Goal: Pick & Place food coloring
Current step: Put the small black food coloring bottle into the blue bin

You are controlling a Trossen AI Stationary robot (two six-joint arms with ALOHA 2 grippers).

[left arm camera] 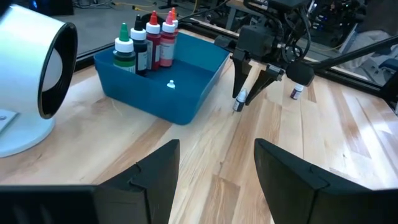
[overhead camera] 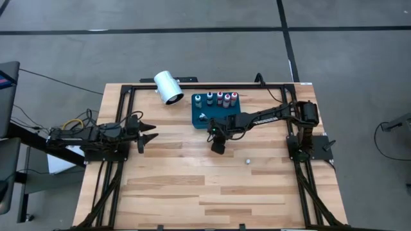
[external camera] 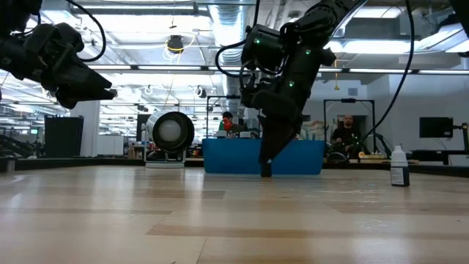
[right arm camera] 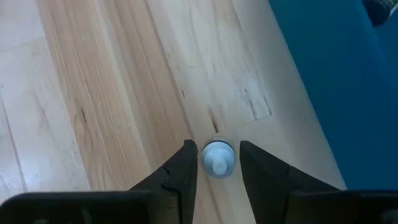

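Note:
Several food coloring bottles [left arm camera: 144,45] with red and green tops stand along the far wall of the blue tray [overhead camera: 218,119]. A small white piece [left arm camera: 171,84] lies on the tray floor. Just in front of the tray, my right gripper [overhead camera: 218,147] points steeply down, open around one tiny pale-capped bottle [right arm camera: 217,159]. Another small bottle [overhead camera: 247,161] stands alone on the table nearer the front right. My left gripper [overhead camera: 146,133] hovers open over the table's left side, its fingers empty. My right gripper has the tiny bottle between its two parted fingertips. The fingers come from above, slanting down. The bottle stays upright, its cap up, with its lower end [left arm camera: 237,107] resting on the tabletop.
A big white cylinder [overhead camera: 169,86] stands on a white base at the far left of the tray. A dark frame [overhead camera: 122,96] runs along the table's edges. Bare wood [overhead camera: 212,192] stretches across the table's near half.

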